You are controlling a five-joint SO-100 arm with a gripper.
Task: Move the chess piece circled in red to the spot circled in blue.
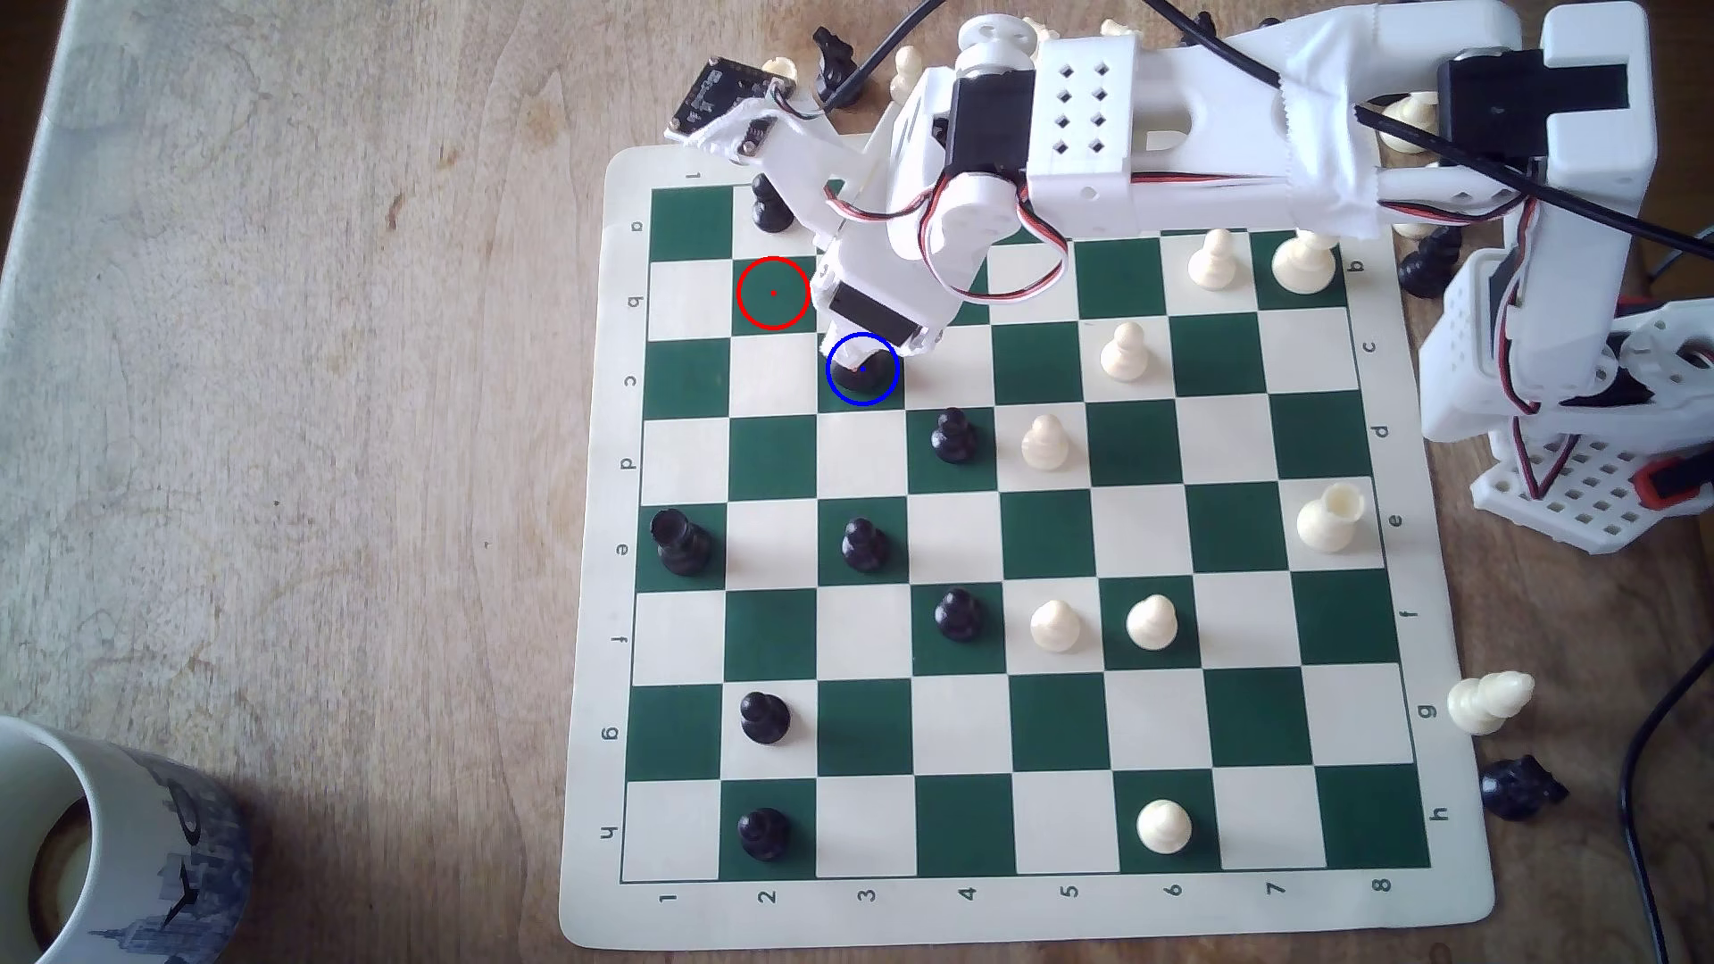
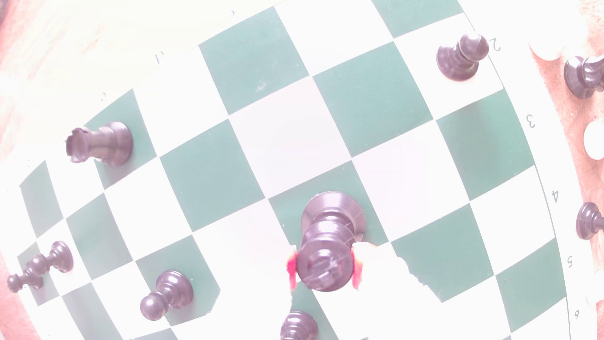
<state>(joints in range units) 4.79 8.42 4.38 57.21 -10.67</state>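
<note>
One step left, by the look of it: hand point(image 2: 323, 271) clamped on the black piece point(image 2: 330, 242), base down on the blue-ringed square point(image 1: 863, 394); next, release and lift straight up.

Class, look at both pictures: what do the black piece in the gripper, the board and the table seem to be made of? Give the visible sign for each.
Black piece: probably moulded plastic, glossy; light glints on its rounded top.
Board: seemingly a thin printed vinyl or paper mat, matt; its cream border lies flat with rounded corners.
Table: wood or wood-look surface; brown grain and pale worn patches.
</note>
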